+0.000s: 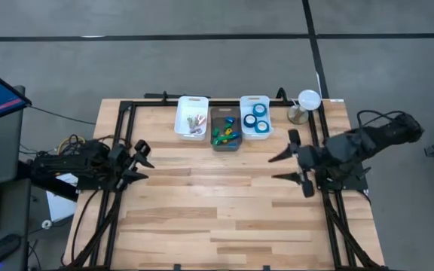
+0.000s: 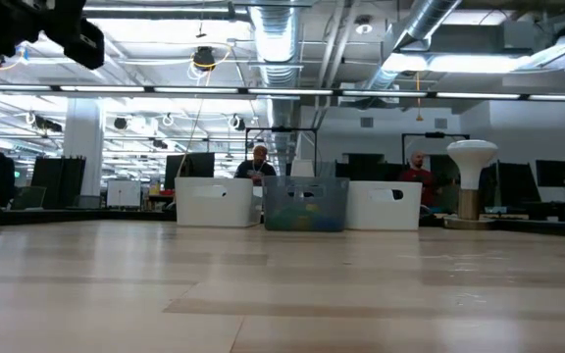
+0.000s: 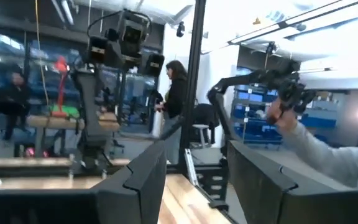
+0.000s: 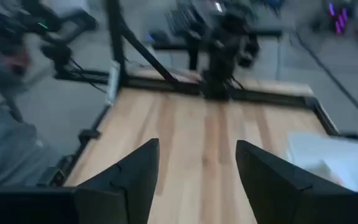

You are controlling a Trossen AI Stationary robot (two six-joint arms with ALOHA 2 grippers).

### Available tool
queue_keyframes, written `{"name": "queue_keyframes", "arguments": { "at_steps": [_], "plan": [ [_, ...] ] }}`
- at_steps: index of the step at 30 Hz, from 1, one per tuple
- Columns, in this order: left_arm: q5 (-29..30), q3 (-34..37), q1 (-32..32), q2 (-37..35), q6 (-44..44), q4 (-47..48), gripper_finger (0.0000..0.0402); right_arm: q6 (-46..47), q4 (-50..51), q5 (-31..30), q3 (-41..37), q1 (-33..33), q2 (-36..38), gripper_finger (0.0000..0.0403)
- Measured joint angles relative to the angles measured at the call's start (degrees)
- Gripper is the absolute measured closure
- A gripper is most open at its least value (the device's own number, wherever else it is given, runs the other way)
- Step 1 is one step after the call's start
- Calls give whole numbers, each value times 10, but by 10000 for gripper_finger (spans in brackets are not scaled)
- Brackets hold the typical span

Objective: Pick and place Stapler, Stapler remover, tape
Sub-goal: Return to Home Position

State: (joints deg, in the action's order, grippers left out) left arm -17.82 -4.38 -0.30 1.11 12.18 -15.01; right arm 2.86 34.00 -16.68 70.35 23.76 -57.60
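High view: even overhead light is falling on the wooden table, and the planks are reading bright without hard glare. Only faint, soft shadows are lying under the left gripper and the right gripper.

Low view: ceiling strip lights are blowing out to white. The tabletop is picking up a pale sheen toward its far edge, and the nearest planks are looking soft.

Left wrist view: the room is looking fairly sharp, and the fingers are showing as dark silhouettes against the table and the room.

Right wrist view: the planks are streaking with blur, and a white bin is washing out pale.
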Motion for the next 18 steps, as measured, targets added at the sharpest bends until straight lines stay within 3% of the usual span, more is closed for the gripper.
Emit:
{"name": "queue_keyframes", "arguments": {
  "at_steps": [3,9,14,18],
  "plan": [
    [-18,0,0,6,34,2,239,-16,-124,3,-138,5,88,197],
    [-30,0,0,8,117,1,239,-18,-346,5,-383,-48,242,197],
    [-30,0,0,13,122,0,239,-18,-459,66,-524,-102,338,198],
    [-30,0,0,21,121,-5,239,-5,-484,129,-595,-136,399,198]
  ]
}}
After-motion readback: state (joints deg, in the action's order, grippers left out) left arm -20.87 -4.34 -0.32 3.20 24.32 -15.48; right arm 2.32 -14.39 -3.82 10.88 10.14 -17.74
